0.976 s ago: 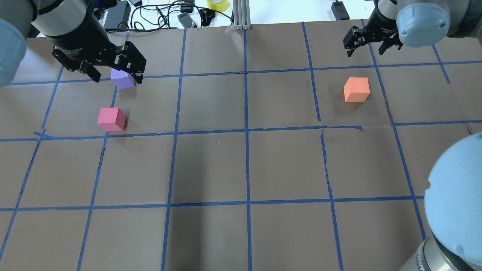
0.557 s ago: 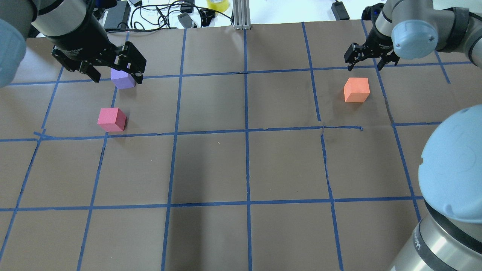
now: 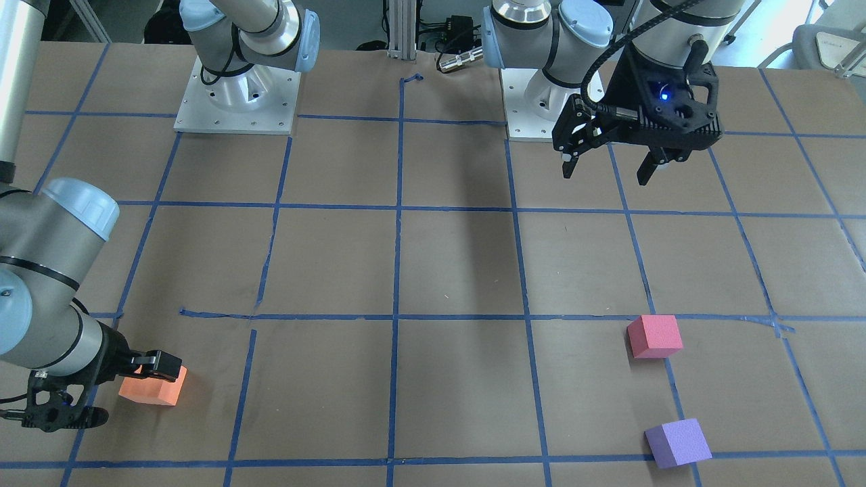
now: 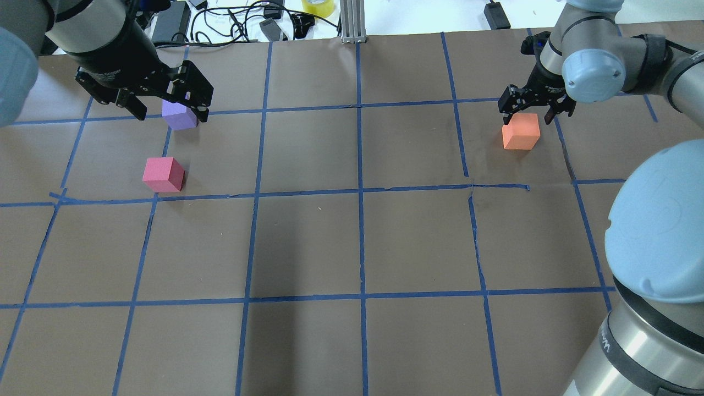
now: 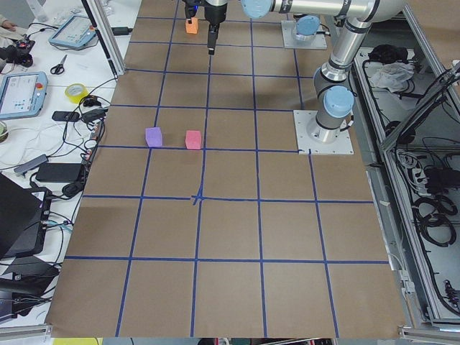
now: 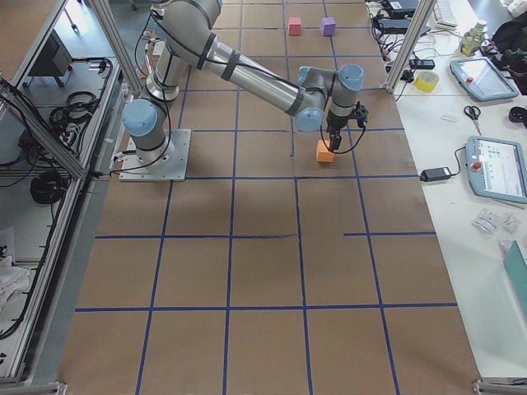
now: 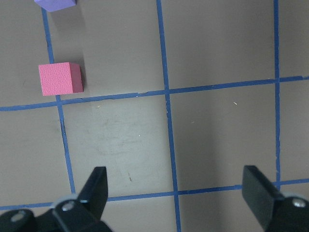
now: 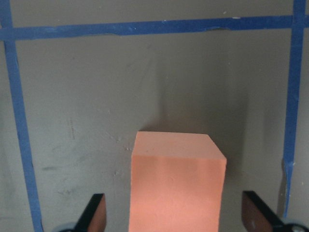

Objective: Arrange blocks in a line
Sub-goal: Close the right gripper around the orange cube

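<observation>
The orange block sits at the table's far right. My right gripper is open and low around it. In the right wrist view the orange block stands between the two fingers with gaps on both sides. The pink block and the purple block rest on the far left, apart from each other. My left gripper hangs open and empty well above the table.
Brown paper with a blue tape grid covers the table. Cables, power bricks and a yellow tape roll lie beyond the far edge, beside an aluminium post. Both arm bases stand at the robot's side.
My right gripper has come down and towards the orange block, from beyond it to straddling it. The left arm and all three blocks have stayed still.
</observation>
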You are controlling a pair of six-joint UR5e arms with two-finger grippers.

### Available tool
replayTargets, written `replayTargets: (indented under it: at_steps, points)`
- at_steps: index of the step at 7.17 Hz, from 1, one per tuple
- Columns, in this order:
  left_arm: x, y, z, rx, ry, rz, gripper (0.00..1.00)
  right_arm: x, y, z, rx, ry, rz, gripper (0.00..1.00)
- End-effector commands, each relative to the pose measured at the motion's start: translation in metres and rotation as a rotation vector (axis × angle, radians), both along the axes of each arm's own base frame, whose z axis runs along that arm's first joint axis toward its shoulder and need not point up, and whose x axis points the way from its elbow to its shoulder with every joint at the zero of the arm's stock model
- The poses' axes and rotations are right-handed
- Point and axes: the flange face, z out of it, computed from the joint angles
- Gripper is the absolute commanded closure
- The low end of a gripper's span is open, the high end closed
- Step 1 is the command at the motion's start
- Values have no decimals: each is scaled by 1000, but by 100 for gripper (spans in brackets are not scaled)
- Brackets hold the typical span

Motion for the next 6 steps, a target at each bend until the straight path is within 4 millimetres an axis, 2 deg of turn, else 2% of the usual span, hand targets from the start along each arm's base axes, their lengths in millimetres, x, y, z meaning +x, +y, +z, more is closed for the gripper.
replayTargets:
  at_steps: [1, 4, 5, 6]
  points:
    - [0, 0, 0, 0, -1, 1, 0, 0, -1, -12, 16, -3, 2, 7]
    - [0, 0, 0, 0, -1, 1, 0, -1, -5, -20, 10, 0, -1, 11]
    - [0, 0, 0, 0, -1, 1, 0, -1, -5, -22, 13, -1, 1, 15]
    - [0, 0, 0, 0, -1, 1, 0, -2, -6, -21, 10, 0, 2, 25]
